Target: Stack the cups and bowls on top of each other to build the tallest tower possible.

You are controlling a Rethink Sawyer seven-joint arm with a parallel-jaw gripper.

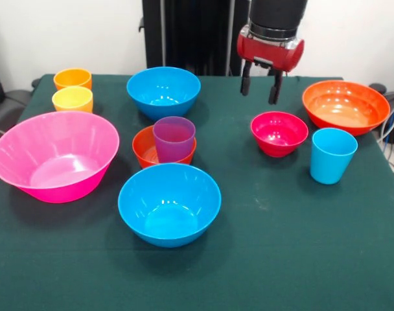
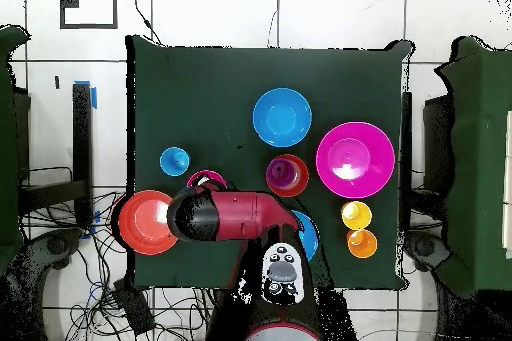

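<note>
My gripper (image 1: pixel 260 85) hangs open and empty above the table's far side, just behind the small magenta-red bowl (image 1: pixel 279 133). The translucent purple cup (image 1: pixel 174 138) stands inside the small orange bowl (image 1: pixel 144 149) at the middle. The light blue cup (image 1: pixel 332 155) stands at the right, with the wide orange-red bowl (image 1: pixel 346 107) behind it. Two blue bowls sit at the far middle (image 1: pixel 163 91) and the near middle (image 1: pixel 169 204). The large pink bowl (image 1: pixel 54 155) is at the left. The orange cup (image 1: pixel 72 79) and yellow cup (image 1: pixel 72 99) stand at the far left.
A dark green cloth covers the table (image 1: pixel 281 259). In the overhead view the red arm (image 2: pixel 235 215) lies over the magenta-red bowl (image 2: pixel 207 176) and part of one blue bowl (image 2: pixel 306 239). The black pedestal (image 1: pixel 190 35) stands behind the table.
</note>
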